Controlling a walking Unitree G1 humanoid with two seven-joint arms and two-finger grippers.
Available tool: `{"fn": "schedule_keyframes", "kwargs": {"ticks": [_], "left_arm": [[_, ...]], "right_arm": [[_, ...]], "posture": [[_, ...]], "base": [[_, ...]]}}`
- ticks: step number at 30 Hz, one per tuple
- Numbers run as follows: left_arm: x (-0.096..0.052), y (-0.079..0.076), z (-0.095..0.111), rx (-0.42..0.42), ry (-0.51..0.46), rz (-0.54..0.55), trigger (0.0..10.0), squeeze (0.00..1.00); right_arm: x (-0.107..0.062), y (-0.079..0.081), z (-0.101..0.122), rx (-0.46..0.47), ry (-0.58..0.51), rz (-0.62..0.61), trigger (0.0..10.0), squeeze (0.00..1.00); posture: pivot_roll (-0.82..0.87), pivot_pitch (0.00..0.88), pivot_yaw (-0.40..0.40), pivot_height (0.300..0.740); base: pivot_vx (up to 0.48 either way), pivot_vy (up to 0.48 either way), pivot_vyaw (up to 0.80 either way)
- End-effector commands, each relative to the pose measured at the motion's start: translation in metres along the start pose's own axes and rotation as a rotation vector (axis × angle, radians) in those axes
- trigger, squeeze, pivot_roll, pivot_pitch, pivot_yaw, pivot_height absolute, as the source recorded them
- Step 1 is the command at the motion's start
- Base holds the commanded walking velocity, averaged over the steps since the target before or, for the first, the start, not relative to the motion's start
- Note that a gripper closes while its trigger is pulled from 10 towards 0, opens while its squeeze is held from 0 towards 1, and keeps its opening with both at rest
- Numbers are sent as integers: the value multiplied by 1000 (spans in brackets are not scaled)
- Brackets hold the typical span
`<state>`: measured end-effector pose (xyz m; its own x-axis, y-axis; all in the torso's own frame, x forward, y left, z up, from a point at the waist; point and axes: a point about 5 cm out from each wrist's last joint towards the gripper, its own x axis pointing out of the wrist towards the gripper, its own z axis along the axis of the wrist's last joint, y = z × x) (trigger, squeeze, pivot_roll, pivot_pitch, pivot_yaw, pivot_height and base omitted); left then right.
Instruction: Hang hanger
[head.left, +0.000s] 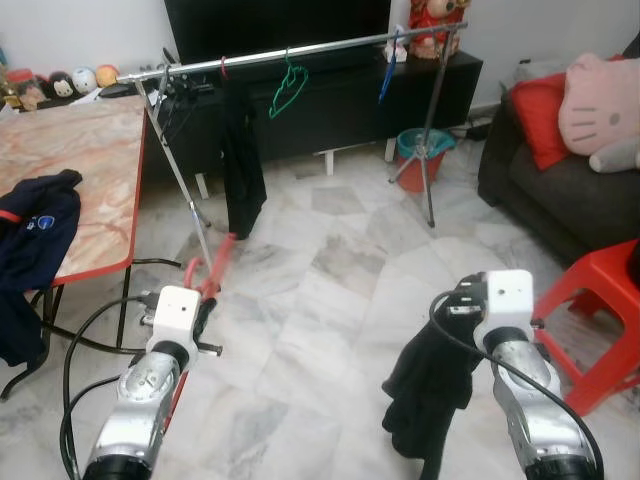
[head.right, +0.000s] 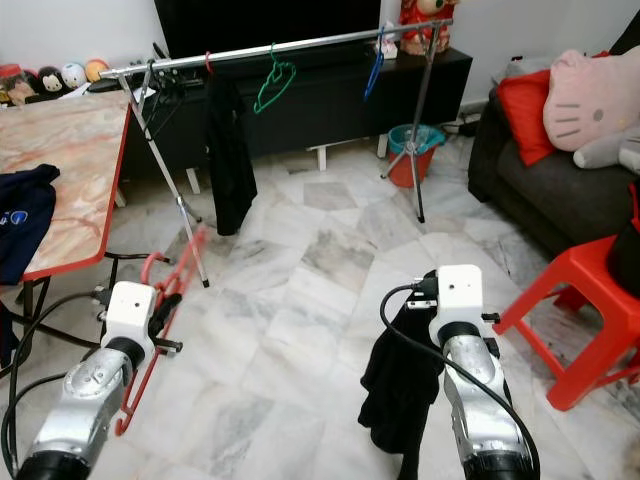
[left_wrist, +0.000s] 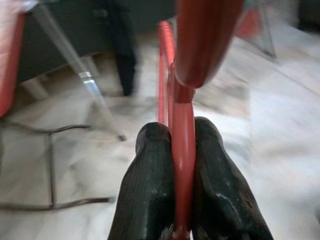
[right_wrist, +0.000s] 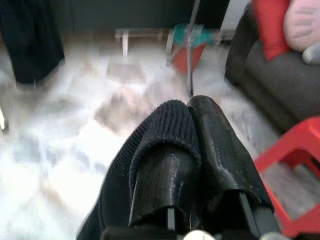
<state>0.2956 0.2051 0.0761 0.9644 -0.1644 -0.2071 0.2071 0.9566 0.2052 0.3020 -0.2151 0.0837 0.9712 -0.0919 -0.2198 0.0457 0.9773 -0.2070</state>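
Left fingers (left_wrist: 150, 175) pinch the red hanger (left_wrist: 182, 150); right fingers (right_wrist: 220, 150) clamp black garment (right_wrist: 165, 125).

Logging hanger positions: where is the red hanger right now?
The red hanger is clamped in the left gripper, low on the robot's left above the marble floor, beside the red-edged table.

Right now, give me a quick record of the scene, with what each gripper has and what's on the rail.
left gripper: shut on red hanger
right gripper: shut on black garment, which hangs toward the floor
clothes rail: ahead, carrying a black hanging garment, green hanger and blue hanger
table: to the left, dark blue clothing draped over its edge
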Motion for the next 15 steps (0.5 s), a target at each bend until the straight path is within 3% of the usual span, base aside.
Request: {"fn": "schedule_keyframes", "kwargs": {"ticks": [1, 3, 4, 6, 11, 15], "left_arm": [[3, -2, 12, 32, -20, -85, 10000, 0], [3, -2, 18, 73, -10, -179, 10000, 0], [3, -1, 23, 103, 1, -242, 10000, 0], [3, 0, 25, 130, 13, -281, 10000, 0], [6, 0, 34, 251, 74, -416, 10000, 0], [5, 2, 37, 290, 101, -461, 10000, 0]], "right_arm": [[4, 3, -1, -36, 56, 41, 10000, 0], [8, 8, -6, -82, 135, 107, 10000, 0], [12, 8, -3, -164, 139, 124, 10000, 0], [16, 8, 1, -202, 136, 126, 10000, 0], [36, 16, 20, -85, 150, 53, 10000, 0], [43, 22, 26, -48, 158, 40, 10000, 0]], "posture": [[35, 0, 43, 740], [35, 0, 43, 740], [36, 0, 45, 740], [33, 0, 49, 740], [35, 0, 49, 740], [37, 0, 49, 740]], "base": [[0, 0, 0], [0, 0, 0], [0, 0, 0], [0, 0, 0], [0, 0, 0], [0, 0, 0]]}}
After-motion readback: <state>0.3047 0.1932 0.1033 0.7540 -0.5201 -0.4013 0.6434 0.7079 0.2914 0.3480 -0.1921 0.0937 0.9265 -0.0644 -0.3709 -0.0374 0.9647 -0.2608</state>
